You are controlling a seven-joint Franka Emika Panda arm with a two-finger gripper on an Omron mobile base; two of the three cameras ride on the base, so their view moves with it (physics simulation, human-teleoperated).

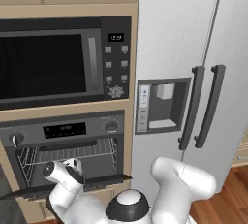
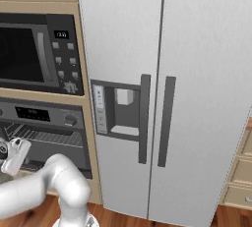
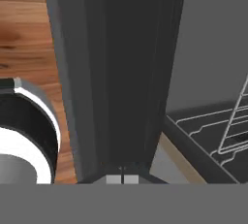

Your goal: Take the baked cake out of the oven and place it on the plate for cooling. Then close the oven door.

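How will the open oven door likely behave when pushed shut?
The oven door is a wide, rigid-looking panel lying open, so it probably swings about its hinge edge without flexing. Its size suggests some weight. Its face looks smooth, so a push there could slip.

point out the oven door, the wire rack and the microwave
oven door (image 3: 126, 72): hand view, its dark panel
wire rack (image 1: 72, 155): left base view, its middle wires
microwave (image 1: 41, 65): left base view, its window
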